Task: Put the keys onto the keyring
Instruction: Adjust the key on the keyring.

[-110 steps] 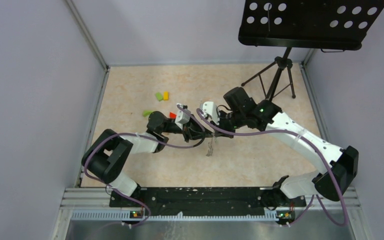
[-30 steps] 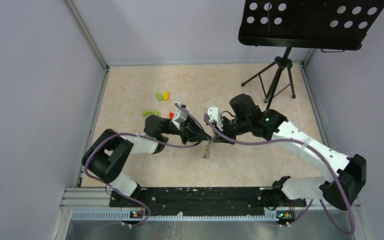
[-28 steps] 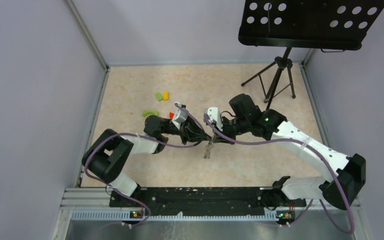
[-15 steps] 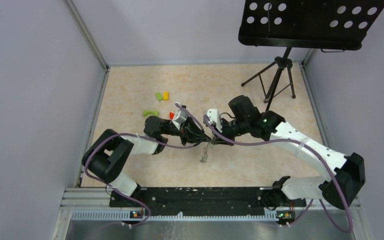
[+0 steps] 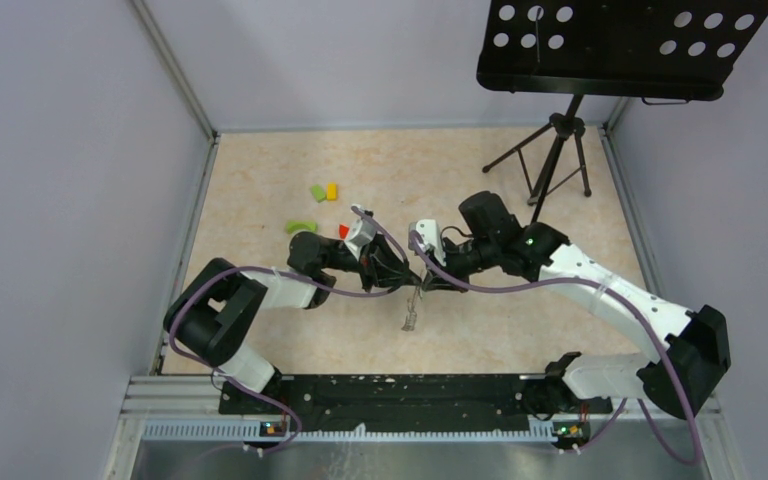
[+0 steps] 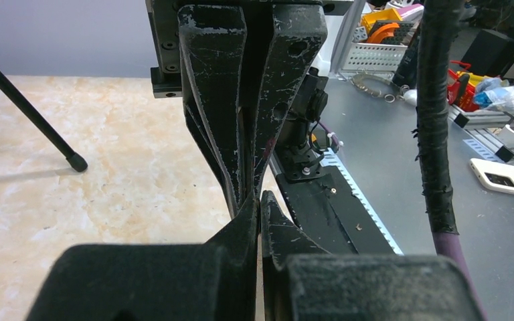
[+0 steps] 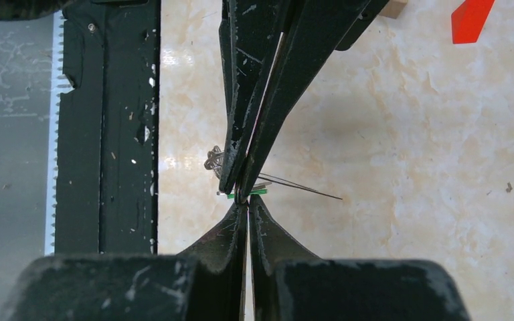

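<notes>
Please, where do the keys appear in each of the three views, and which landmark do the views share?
Top external: the keys, at the centre, just below where the left pincer meets the right pincer.
Left wrist: not in it.
Right wrist: left of centre, a small silver bunch with a green tag.
Shared landmark: the black base rail: bottom, right of centre, left, in that order.

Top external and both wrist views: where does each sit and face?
Top external: above and behind, looking down at the table; left arm, right arm show.
Left wrist: looks along the left gripper toward the right gripper.
Right wrist: looks down past the right gripper at the keys.
Shared: both wrist views show the grippers tip to tip.
</notes>
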